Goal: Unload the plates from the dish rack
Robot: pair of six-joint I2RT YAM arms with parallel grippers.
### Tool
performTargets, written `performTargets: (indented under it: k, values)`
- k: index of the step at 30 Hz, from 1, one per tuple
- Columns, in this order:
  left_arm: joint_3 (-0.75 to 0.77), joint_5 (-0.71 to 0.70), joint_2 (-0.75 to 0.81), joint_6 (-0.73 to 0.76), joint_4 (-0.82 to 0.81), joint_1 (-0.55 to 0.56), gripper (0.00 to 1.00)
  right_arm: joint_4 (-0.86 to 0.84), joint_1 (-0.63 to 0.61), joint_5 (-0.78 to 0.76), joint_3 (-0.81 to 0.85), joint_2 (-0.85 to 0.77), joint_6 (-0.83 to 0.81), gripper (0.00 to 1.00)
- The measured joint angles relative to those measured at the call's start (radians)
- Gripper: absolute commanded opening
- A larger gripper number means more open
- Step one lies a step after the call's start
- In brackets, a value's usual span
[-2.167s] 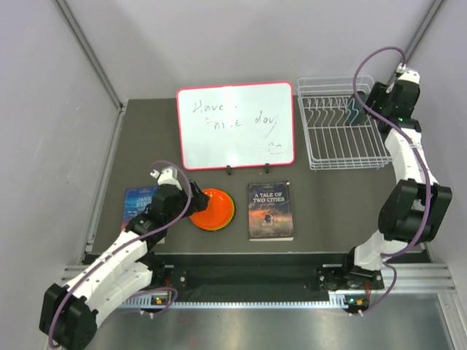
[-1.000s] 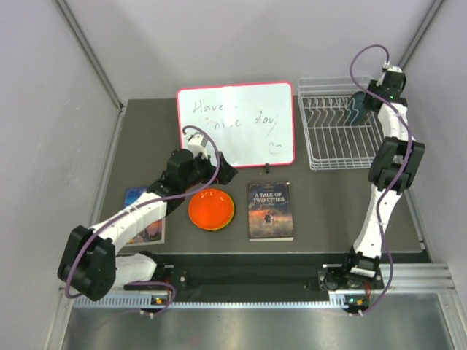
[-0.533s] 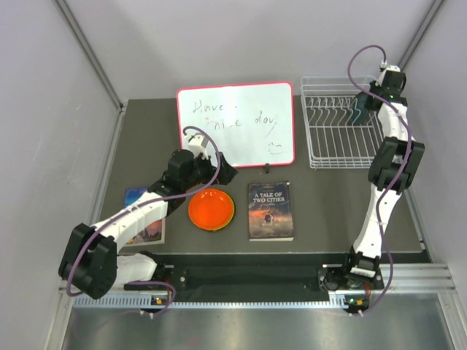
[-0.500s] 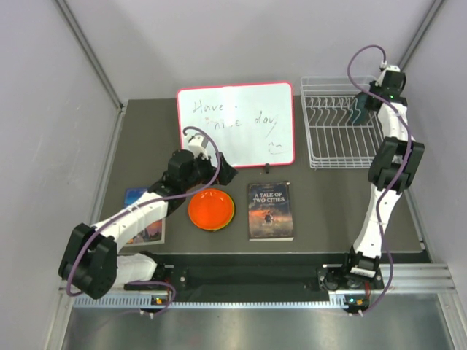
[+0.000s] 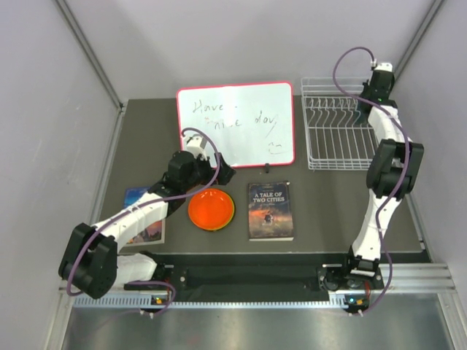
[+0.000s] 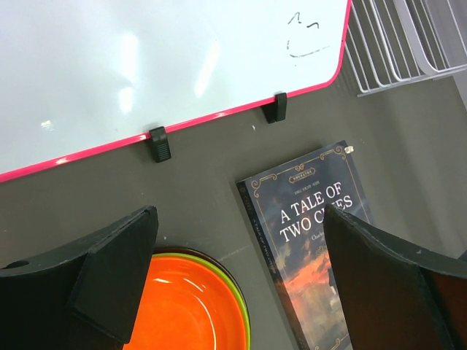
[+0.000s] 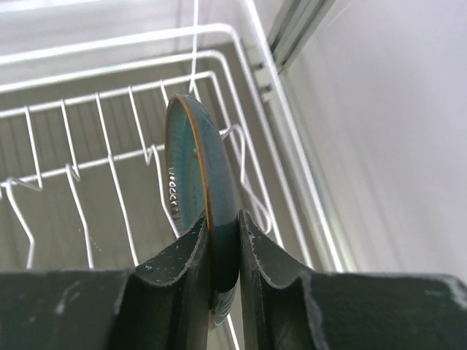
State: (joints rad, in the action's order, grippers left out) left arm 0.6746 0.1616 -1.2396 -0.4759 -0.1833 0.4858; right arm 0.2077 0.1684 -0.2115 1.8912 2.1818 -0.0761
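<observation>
A round orange plate (image 5: pixel 211 209) is stacked on a lime green one (image 6: pixel 244 332) near the dark table's (image 5: pixel 328 204) front edge, the left gripper (image 6: pixel 241 270) spread wide, while the right gripper (image 7: pixel 222 226) clamps the last teal brown-rimmed plate (image 7: pixel 191 175), upright at the white wire dish rack's (image 5: pixel 332 146) right end.

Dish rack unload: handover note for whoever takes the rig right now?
Left pincer: open, empty, near the orange plate.
Right pincer: shut on the rim of the teal plate, upright at the dish rack.
Done: orange plate sits on the lime green plate, out on the table.
Left: lift the teal plate out and set it down; no other plate shows in the rack.
</observation>
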Motion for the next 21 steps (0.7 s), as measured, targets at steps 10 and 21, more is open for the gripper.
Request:
performTargets:
  k: [10, 21]
  values:
    - [-0.001, -0.04, 0.0, 0.0, 0.0, 0.0, 0.99, -0.048, -0.015, -0.077, -0.055, -0.142, -0.035, 0.0]
    - [0.011, 0.028, -0.02, -0.019, -0.049, 0.0, 0.99, -0.043, -0.023, 0.101, -0.524, -0.713, 0.145, 0.0]
